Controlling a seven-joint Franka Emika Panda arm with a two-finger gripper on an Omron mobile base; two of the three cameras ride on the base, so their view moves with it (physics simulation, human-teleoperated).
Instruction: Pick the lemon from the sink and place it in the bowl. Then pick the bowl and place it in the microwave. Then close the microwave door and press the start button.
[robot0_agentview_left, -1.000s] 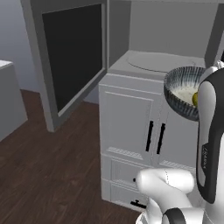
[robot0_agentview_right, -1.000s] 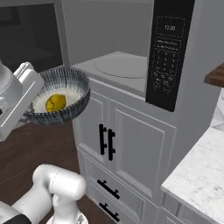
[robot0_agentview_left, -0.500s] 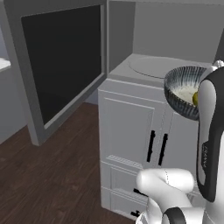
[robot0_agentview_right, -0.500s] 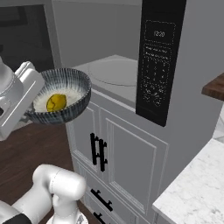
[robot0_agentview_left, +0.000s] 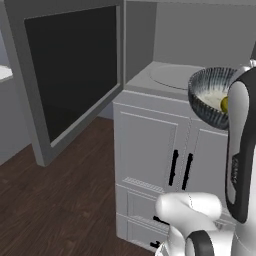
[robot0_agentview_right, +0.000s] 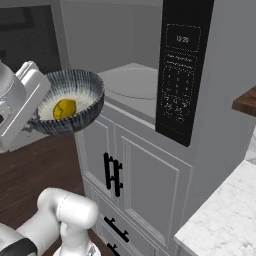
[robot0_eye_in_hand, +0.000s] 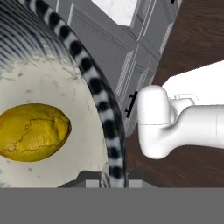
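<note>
My gripper (robot0_eye_in_hand: 114, 179) is shut on the rim of the bowl (robot0_agentview_right: 80, 120), holding it in the air level with the microwave's floor. The bowl (robot0_agentview_left: 206, 100) is streaked dark blue-grey outside and pale inside (robot0_eye_in_hand: 52, 87). The yellow lemon (robot0_agentview_right: 65, 107) lies in it, also seen in the hand view as the lemon (robot0_eye_in_hand: 33, 131) and at the arm's edge as the lemon (robot0_agentview_left: 225, 104). The microwave (robot0_agentview_right: 132, 80) stands open just beyond the bowl, its turntable (robot0_agentview_left: 172, 75) bare. The microwave door (robot0_agentview_left: 70, 70) is swung wide to the left. The sink is out of view.
The black control panel (robot0_agentview_right: 180, 70) runs down the microwave's right side. Pale cabinet doors with black handles (robot0_agentview_left: 180, 167) sit below the microwave. A marble counter (robot0_agentview_right: 225, 220) lies at lower right. Dark wood floor (robot0_agentview_left: 60, 200) spreads under the open door.
The whole picture has shifted and grown, so the base has driven closer to the microwave. The bowl with the lemon stays held the same way at the arm.
</note>
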